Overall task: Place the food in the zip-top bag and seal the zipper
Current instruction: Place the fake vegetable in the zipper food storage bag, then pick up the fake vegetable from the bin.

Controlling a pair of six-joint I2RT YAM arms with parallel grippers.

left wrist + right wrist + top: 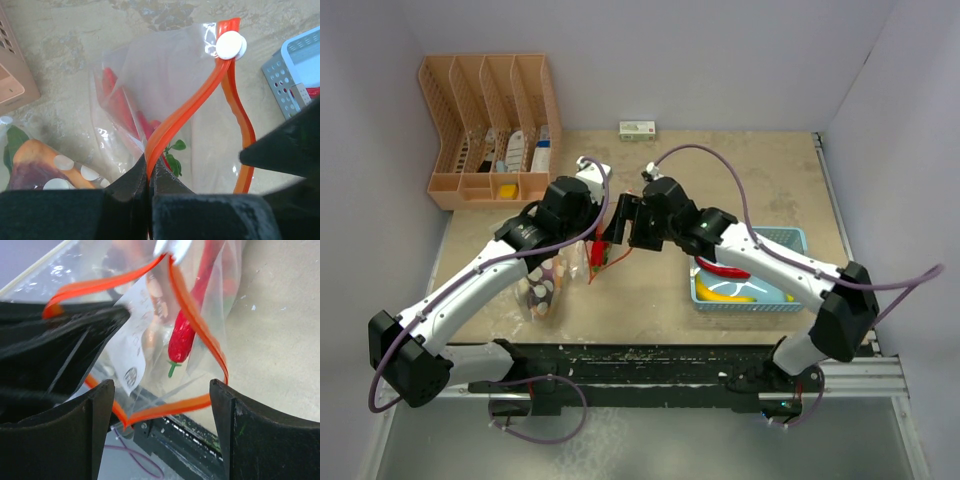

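Left fingers point(148, 185): two black pads clenched on one track of the zipper point(156, 142), bottom centre of the left wrist view.
Right fingers point(161, 387): spread wide, gripping nothing. The open loop of the bag mouth hangs between them.
Zipper: two thin, glossy red-orange strips. Its two tracks are parted and meet at one white round slider point(231, 46) at upper right.
Zip-top bag point(155, 70): one, clear floppy film, creased. It is held up between the two arms at the centre of the top view, with its bottom down on the worktop point(650, 300).
Inside the bag:
- One smooth red chili point(182, 340) with a green stem, tip down. More red shows behind it, count unclear.
- One small green leafy piece point(173, 162) next to the pinched track.
Outside the bag: one orange chunk point(32, 152) at lower left of the left wrist view, in a separate dotted bag.

Right of centre in the top view is one light blue basket point(750, 307), rectangular perforated plastic. It holds one more red chili point(723, 268) and curved yellow pieces point(735, 292); can't tell how many.
Upper left is one peach lattice rack point(485, 110) with four upright slots.
At top centre, on the far edge of the worktop, is one small white box point(637, 130).
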